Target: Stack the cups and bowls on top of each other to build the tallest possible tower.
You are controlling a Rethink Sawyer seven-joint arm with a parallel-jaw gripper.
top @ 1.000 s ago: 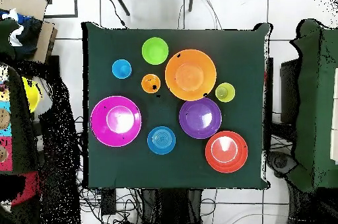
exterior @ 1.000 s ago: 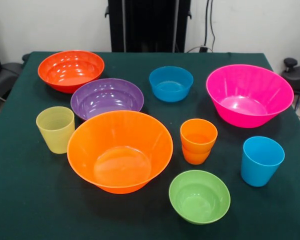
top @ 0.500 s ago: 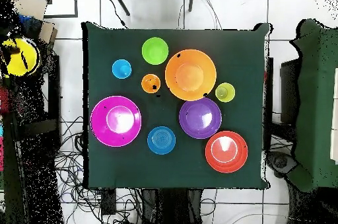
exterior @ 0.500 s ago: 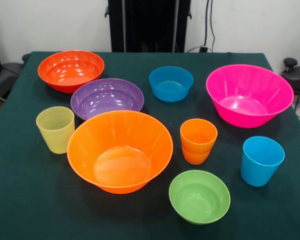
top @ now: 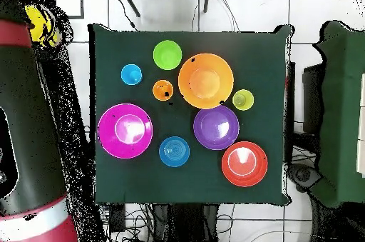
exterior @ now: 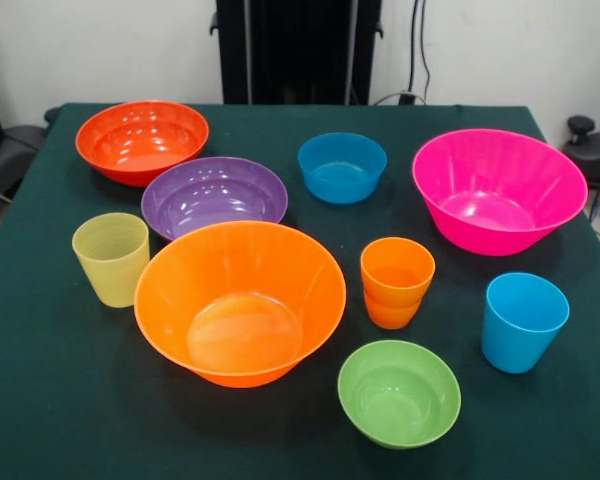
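All vessels stand unstacked and upright on the table. The large orange bowl [exterior: 240, 300] [top: 205, 81] is in the middle and the hot pink bowl [exterior: 498, 188] [top: 125, 130] at the front view's right. Also there are the red-orange bowl [exterior: 142, 140], purple bowl [exterior: 214, 195], blue bowl [exterior: 342, 166] and lime green bowl [exterior: 399, 392]. The ribbed pale cup [exterior: 111, 258], orange cup [exterior: 397, 282] and sky blue cup [exterior: 523, 320] stand near them. In the overhead view my red and black arm [top: 28, 125] reaches along the table's left side, with a yellow thing [top: 39, 21] at its end.
The dark green table cloth [exterior: 60, 400] covers the table. The black pedestal [exterior: 298, 50] stands at the far side. In the overhead view another dark green surface [top: 342, 111] stands to the right, and cables lie on the floor [top: 142, 218].
In the overhead view my arm has swung into sight at the left. The yellow thing has moved toward the top of the picture. The vessels on the table have not moved.
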